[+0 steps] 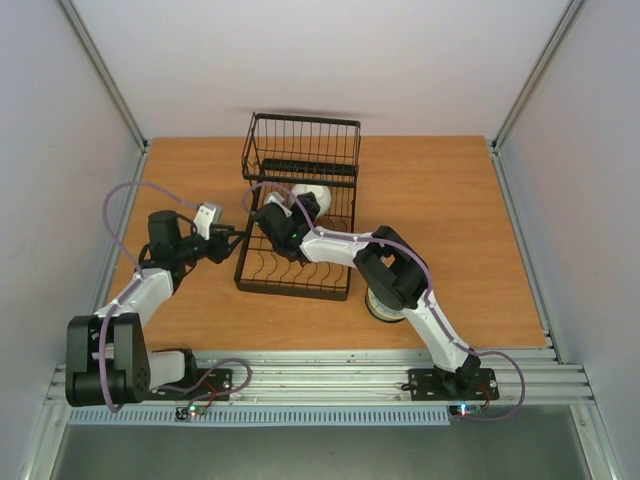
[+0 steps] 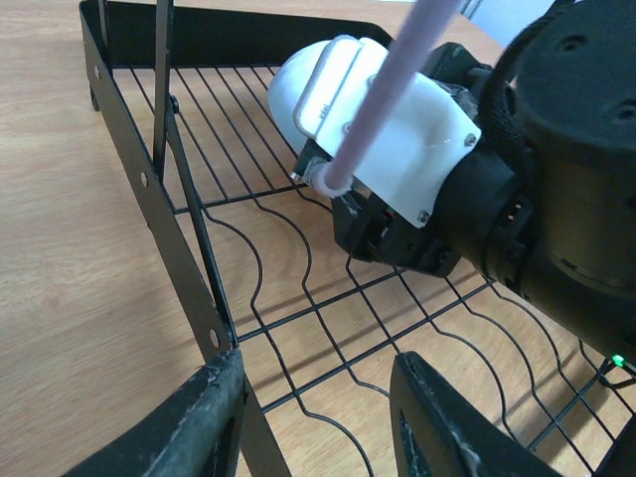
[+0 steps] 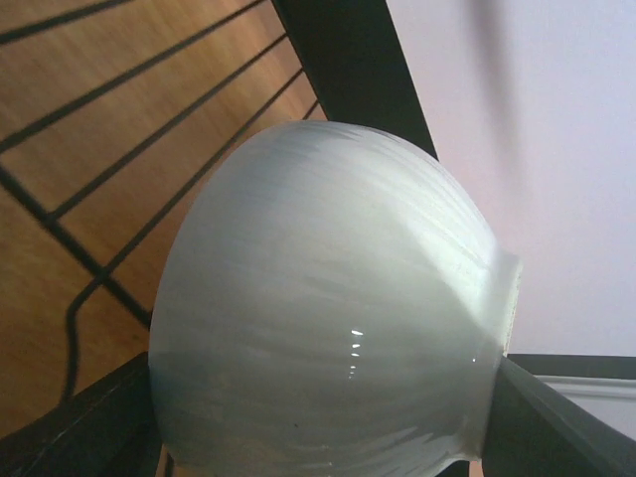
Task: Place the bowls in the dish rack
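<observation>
**Dish rack** [image 1: 295, 293]: black wire, rectangular, centre of the top view. The long axis runs from bottom to top of the frame, with the taller basket section at the upper end. The floor is made of thin straight rods crossed by wavy slot wires, and the rim is a flat black strip with small rivets. It stands on the table [image 1: 450, 220], which has an orange-brown wood grain and a matte finish.

**Pale bowl** [image 3: 328, 318]: glazed ceramic, white with a faint green cast. It is round, finely ribbed on the outside, and glossy with small highlights. It lies tipped on its side inside the rack, just below the basket section in the top view. In the right wrist view its rim faces the right of the frame. The inside and foot are hidden.

**Right gripper** [image 3: 318, 427]: dark fingers are closed against the pale bowl on both sides. Only the finger edges show, at the lower corners.

**Left gripper** [image 2: 318, 427]: worn, scuffed black fingers [image 2: 214, 417] stand partly apart with nothing clamped. They sit at the rack's left rim, which runs down close beside the left-hand finger.

**Cream bowl** [image 1: 382, 312]: on the table, lower right of the rack. The right arm covers most of it, so the pattern is unreadable.
</observation>
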Motion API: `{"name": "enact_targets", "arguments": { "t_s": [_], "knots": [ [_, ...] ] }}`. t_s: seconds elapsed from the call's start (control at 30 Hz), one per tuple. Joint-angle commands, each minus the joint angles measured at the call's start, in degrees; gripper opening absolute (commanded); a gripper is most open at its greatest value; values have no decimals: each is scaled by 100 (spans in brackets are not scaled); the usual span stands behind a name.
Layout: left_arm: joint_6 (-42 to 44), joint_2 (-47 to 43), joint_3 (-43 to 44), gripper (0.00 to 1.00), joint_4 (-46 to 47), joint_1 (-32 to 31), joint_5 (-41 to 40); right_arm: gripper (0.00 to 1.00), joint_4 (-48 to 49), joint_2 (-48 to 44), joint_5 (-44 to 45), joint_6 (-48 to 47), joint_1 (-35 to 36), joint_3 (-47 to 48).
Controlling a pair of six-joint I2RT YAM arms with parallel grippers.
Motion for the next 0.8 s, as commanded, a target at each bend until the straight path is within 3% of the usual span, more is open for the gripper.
{"name": "enact_targets", "arguments": {
  "t_s": [0.0,0.27,0.47,0.57,0.67,0.77],
  "knots": [
    [147,-100,-70,42,336,-1,34,1,64,164,509,-172,-137,364],
    [145,-43,-54,42,347,-5,89,1,470,278,1034,-627,-212,384],
    [148,-75,-63,42,330,-1,106,3,-1008,300,830,559,-358,696],
    [152,-61,-67,42,336,-2,115,19,-1335,296,772,896,-365,702],
    [148,-79,-81,42,352,-3,90,55,-1677,266,633,1246,-363,692],
    [146,-107,-95,42,361,-2,78,76,-1809,195,520,1472,-368,604]
  ]
}}
